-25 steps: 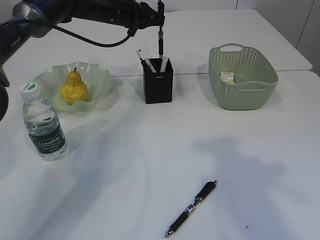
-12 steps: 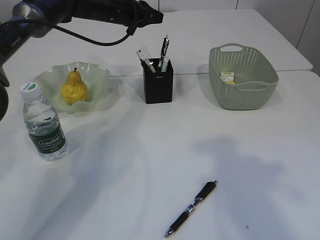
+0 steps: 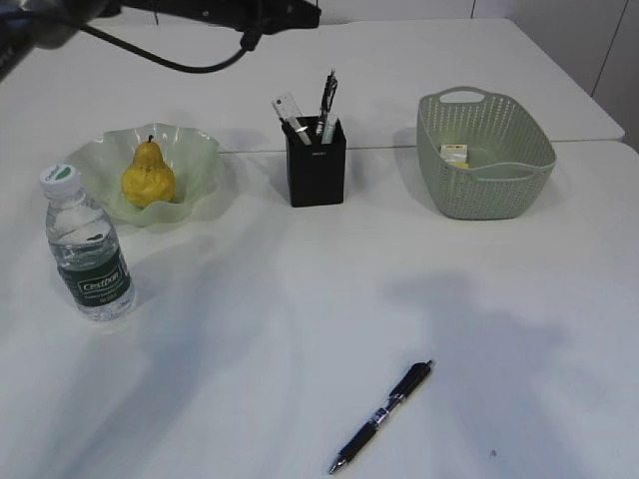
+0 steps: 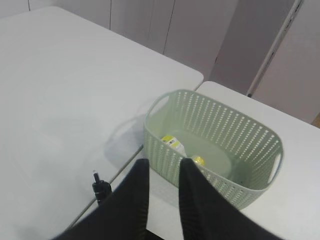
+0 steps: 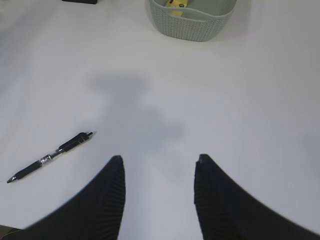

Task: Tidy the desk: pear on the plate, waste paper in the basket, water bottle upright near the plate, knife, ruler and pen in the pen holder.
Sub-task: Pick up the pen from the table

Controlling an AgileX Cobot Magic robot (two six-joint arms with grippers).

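Observation:
The black pen holder (image 3: 317, 165) stands mid-desk with a black pen (image 3: 327, 95), the clear ruler (image 3: 289, 108) and a pale stick in it; I cannot tell if the stick is the knife. My left gripper (image 3: 312, 14) hovers high above and left of it, open and holding nothing (image 4: 164, 167). The pear (image 3: 148, 175) sits on the green plate (image 3: 200, 150). The water bottle (image 3: 88, 249) stands upright beside the plate. Waste paper (image 3: 455, 155) lies in the basket (image 3: 484, 190). A second pen (image 3: 382, 417) lies on the desk. My right gripper (image 5: 159, 162) is open above bare desk, right of that pen (image 5: 50, 156).
The desk (image 3: 300, 299) is two white tables joined by a seam behind the holder and basket. In the left wrist view the basket (image 4: 260, 150) lies just beyond my fingers. The right arm is outside the exterior view.
A second ago my left gripper held a pen upright over the holder. It let go, the pen dropped in and leans there, and the arm has risen and drawn back left.

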